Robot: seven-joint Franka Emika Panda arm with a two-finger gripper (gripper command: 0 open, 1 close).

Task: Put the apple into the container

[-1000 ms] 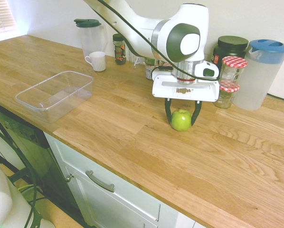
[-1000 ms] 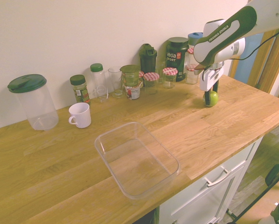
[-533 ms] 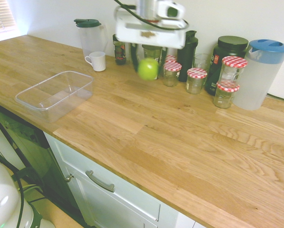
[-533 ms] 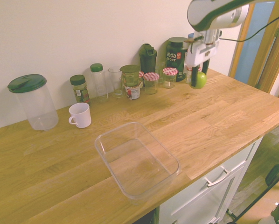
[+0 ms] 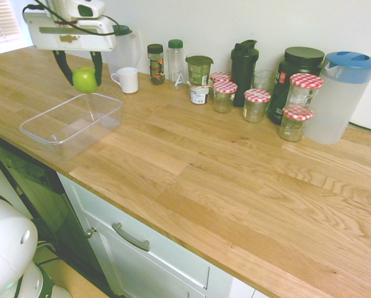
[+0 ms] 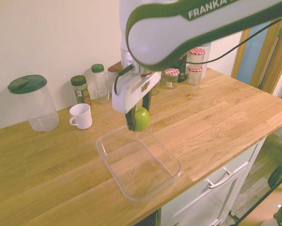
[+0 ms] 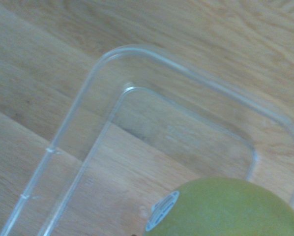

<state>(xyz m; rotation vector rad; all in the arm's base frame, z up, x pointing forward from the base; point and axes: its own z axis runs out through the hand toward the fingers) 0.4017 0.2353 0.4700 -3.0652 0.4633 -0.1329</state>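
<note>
While pincer (image 5: 79, 69) grips apple (image 5: 84, 80), arm hides jars (image 6: 171, 74).

A home kitchen: a wooden table (image 5: 235, 180) over white cabinet drawers with metal handles (image 5: 130, 236), with red-checked-lid jars (image 5: 256, 103), a white mug (image 5: 126, 79) and lidded pitchers (image 5: 342, 96) against the wall.

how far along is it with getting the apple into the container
Pickup looks done: the gripper holds the green apple between its fingers, off the counter. In hand: it hangs above the far end of the clear plastic container, which is empty. Left: lower and release the apple inside.
</note>
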